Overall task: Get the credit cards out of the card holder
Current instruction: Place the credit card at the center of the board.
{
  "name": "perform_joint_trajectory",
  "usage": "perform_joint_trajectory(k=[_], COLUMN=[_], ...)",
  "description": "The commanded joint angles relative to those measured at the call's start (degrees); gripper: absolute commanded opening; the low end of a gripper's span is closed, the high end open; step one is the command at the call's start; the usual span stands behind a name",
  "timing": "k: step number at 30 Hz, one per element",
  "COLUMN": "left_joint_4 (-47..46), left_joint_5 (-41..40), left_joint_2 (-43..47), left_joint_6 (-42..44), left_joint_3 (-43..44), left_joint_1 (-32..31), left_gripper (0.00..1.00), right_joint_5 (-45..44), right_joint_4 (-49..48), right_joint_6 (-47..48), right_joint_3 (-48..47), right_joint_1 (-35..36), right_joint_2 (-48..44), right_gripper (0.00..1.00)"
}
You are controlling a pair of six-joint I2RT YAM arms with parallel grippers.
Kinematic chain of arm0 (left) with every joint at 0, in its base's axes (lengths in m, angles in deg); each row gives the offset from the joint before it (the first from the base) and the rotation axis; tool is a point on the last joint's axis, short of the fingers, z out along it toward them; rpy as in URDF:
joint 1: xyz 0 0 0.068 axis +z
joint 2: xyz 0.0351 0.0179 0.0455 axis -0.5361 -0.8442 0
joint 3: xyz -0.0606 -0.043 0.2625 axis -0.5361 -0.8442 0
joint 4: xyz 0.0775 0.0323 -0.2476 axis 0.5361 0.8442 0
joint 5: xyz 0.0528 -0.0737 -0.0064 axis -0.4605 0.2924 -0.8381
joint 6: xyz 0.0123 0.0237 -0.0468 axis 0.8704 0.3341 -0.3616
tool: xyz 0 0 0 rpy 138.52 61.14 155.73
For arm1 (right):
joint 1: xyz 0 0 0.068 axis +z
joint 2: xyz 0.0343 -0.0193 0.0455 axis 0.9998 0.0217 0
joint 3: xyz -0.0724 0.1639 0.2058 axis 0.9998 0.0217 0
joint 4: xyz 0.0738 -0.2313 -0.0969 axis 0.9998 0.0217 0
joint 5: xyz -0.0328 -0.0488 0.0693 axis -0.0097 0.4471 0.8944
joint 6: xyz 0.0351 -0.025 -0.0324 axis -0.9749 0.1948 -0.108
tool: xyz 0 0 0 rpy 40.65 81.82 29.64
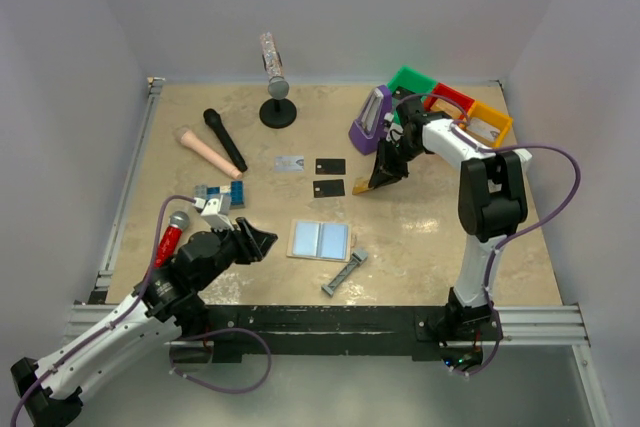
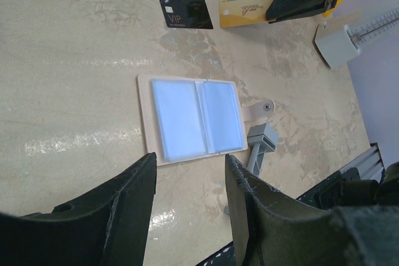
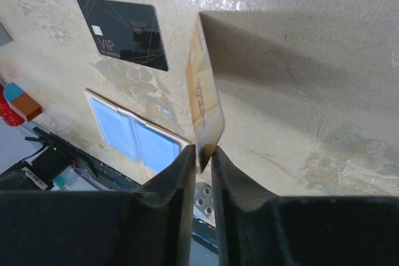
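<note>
Right wrist: right hand (image 3: 202, 154) tight on gold card (image 3: 204, 101)

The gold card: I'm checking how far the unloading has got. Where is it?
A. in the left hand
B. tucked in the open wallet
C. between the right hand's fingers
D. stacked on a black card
C: the right wrist view shows the gold card pinched between the fingers of the right hand, away from the wallet; the left hand is open and empty.
</note>
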Motion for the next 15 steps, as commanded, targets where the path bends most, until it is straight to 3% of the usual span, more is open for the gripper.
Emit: perform_joint_trajectory(k=[1,9,15], left_joint_4=[-2.2,-1.7,-1.6], left_joint_5=[0.8,0.8,0.6], left_joint_2=[0.0,0.5,0.7], left_joint_6=[1.1,1.0,0.9], left_joint_3=[-0.7,-0.9,-1.1], left_joint_1=[0.3,0.3,0.3], left_gripper=[0.52,0.52,0.52], right_joint_5=[-2.0,-4.5,-8.0], right_joint_4=[0.5,-0.7,-5.6], right_joint_6=[-0.2,-1.9,-4.6], right_joint_3=[-2.3,-1.1,5.9], right_joint_1=[-0.2,-0.4,-0.2], right_joint_2=[-0.8,-3.1,-11.3], right_gripper=[0.24,0.32,0.38])
